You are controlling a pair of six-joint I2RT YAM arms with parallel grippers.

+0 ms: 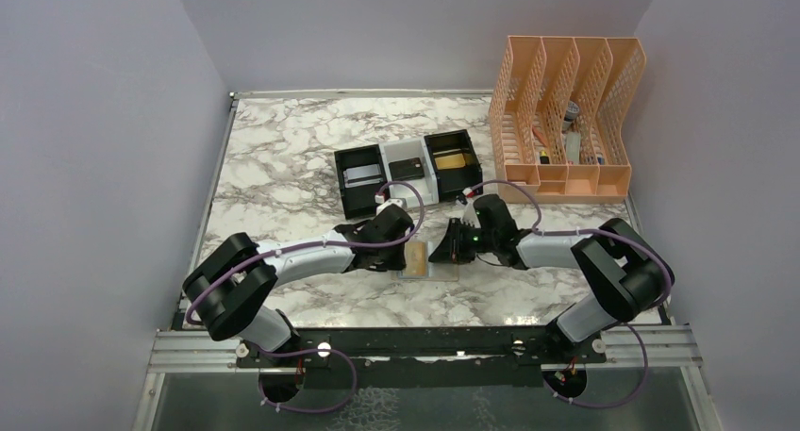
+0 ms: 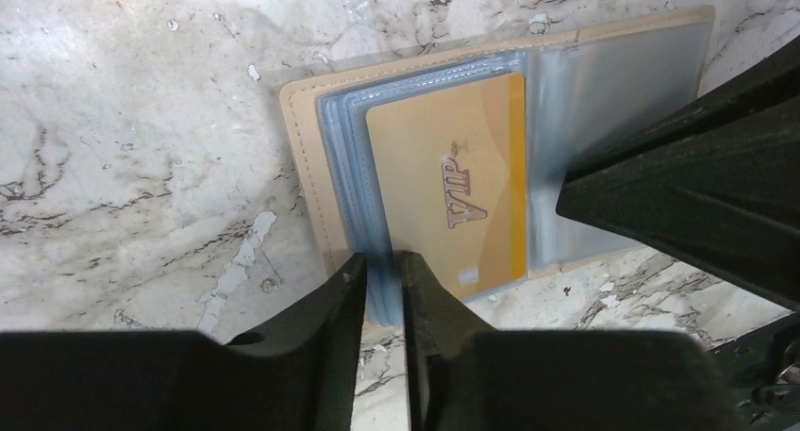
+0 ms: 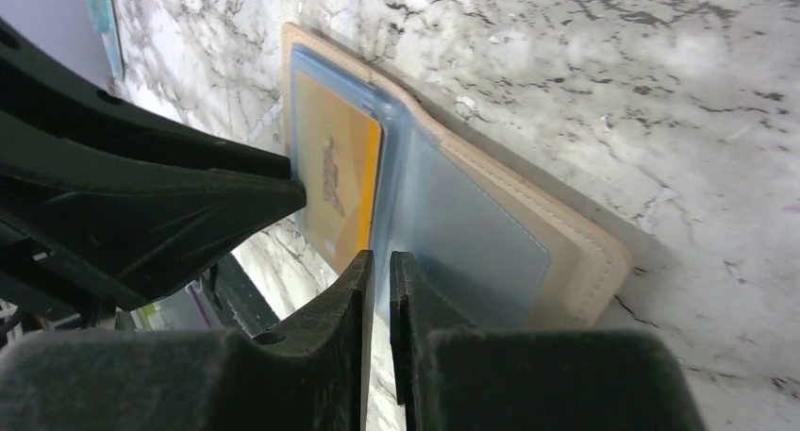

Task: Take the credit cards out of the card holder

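Observation:
The tan card holder (image 1: pixel 429 260) lies open on the marble between both grippers. A gold credit card (image 2: pixel 453 181) marked VIP sits in its left clear pocket; the right pocket (image 2: pixel 604 101) looks empty. My left gripper (image 2: pixel 382 259) is slightly open at the near edge of the stacked bluish plastic pockets, beside the gold card (image 3: pixel 335 181). My right gripper (image 3: pixel 378 258) is nearly shut on the edge of a clear pocket leaf at the holder's fold (image 3: pixel 491 233). In the top view the left gripper (image 1: pixel 408 242) and right gripper (image 1: pixel 441 252) meet over the holder.
Behind the holder stand three small bins: a black one with a silvery card (image 1: pixel 361 176), a white one with a dark card (image 1: pixel 408 167), and a black one with a gold card (image 1: pixel 453 160). A peach mesh file organizer (image 1: pixel 566 110) stands at the back right.

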